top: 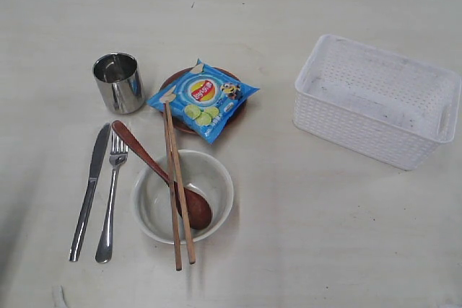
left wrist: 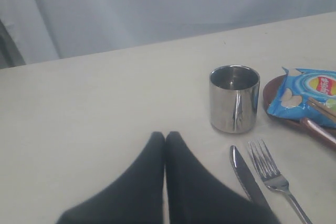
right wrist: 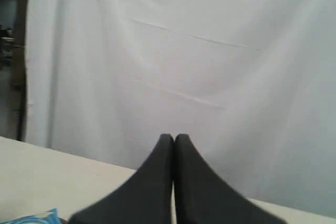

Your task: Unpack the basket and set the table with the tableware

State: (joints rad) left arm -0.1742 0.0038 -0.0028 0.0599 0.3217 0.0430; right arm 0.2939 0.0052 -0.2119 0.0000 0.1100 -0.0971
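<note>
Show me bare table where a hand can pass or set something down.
Free: the wide strip between bowl and basket, and the table beyond the steel cup. Crowded: knife, fork, bowl and snack bag sit close together.

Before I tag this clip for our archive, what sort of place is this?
Probably a staged test setup, not a home: bare pale table, plain white curtain behind it, tableware laid beside an empty basket.
</note>
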